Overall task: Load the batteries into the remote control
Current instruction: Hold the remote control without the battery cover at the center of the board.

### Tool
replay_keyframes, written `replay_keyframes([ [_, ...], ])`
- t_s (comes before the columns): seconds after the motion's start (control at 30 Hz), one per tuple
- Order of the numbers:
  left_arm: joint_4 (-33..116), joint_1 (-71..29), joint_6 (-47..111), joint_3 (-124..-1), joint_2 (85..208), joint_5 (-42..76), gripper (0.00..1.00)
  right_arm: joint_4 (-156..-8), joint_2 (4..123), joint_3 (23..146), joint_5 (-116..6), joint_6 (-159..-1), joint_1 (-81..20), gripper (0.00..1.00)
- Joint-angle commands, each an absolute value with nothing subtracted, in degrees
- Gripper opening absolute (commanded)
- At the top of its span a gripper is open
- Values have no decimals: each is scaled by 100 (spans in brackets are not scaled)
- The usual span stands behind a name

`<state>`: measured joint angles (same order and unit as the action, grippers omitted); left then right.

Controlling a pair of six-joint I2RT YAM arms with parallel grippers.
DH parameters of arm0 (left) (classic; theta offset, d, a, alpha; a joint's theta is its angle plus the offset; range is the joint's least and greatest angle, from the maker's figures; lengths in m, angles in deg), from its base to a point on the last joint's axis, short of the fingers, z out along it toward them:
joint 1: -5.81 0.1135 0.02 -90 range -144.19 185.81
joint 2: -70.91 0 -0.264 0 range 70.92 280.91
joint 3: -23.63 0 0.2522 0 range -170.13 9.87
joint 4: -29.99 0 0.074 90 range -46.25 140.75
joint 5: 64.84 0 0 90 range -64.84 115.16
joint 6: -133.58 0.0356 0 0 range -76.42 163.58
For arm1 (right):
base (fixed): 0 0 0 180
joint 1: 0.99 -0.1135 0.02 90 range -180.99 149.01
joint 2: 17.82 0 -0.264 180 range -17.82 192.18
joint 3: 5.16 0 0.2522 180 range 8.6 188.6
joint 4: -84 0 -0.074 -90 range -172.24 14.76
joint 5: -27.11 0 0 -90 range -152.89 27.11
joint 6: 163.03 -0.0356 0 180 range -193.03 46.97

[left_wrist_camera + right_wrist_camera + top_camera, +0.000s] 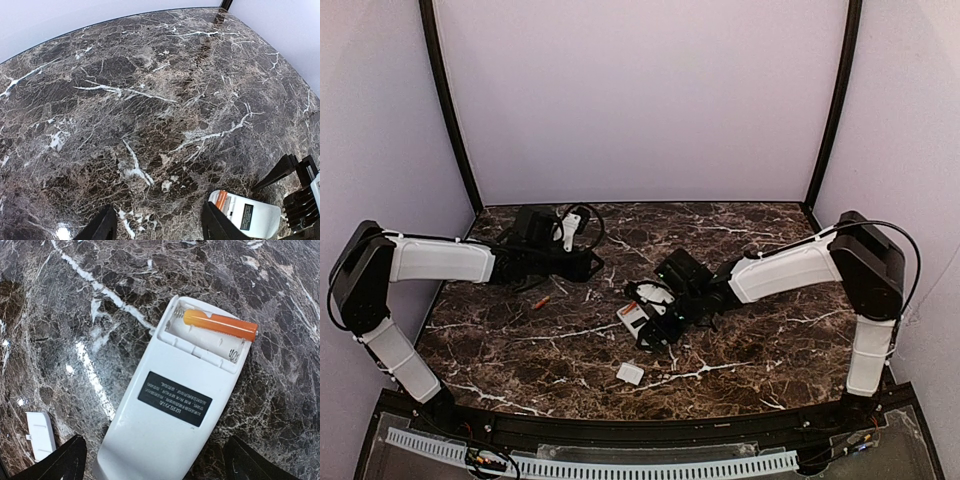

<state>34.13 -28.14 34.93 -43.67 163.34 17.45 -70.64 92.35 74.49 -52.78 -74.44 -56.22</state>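
- Remote control (170,405) lies back-up on marble table (760,345), centre-right, below right gripper (155,450). Its near end is cut off by bottom edge of right wrist view.
- Top view: right gripper's body hides most of the remote. Only a white bit w/ a red-orange spot shows.
- Left wrist view: remote sits in lower-right corner only, partly behind a finger and cut by frame edge. Black parts of the other arm's claw at far right, blurred.
- Battery bay at remote's far end is uncovered. One orange battery (220,325) lies in it on a slant: left end by spring (177,314), right end poking over bay rim, so not flat in.
- Second battery (540,301) loose on table near left gripper (159,220), well apart from remote. Tiny, seen in top view only; can't tell which way it points.
- Cover piece (40,435): white, flat on marble, left of remote in right wrist view, not touching it.
- Right gripper: jaws wide apart, one finger each side of remote's near end, gap both sides, holding nothing.
- Left gripper: fingers spread, bare marble between, holding nothing. Only finger tips in view.
- Writing: black label (175,399) on remote's back has several lines of white print, too small to read. Mark in bay's right corner is illegible.
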Motion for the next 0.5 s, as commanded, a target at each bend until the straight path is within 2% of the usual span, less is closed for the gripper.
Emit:
replay_keyframes([
  [0.0,3274,-2753,3397,-4252,16138,1599,59,-7122,9211,7151,-5668,-7385,-5704,94],
  [0.47,3269,-2741,3557,-4262,16266,1275,57,-6914,8924,6907,-6165,-7204,-5622,90],
])
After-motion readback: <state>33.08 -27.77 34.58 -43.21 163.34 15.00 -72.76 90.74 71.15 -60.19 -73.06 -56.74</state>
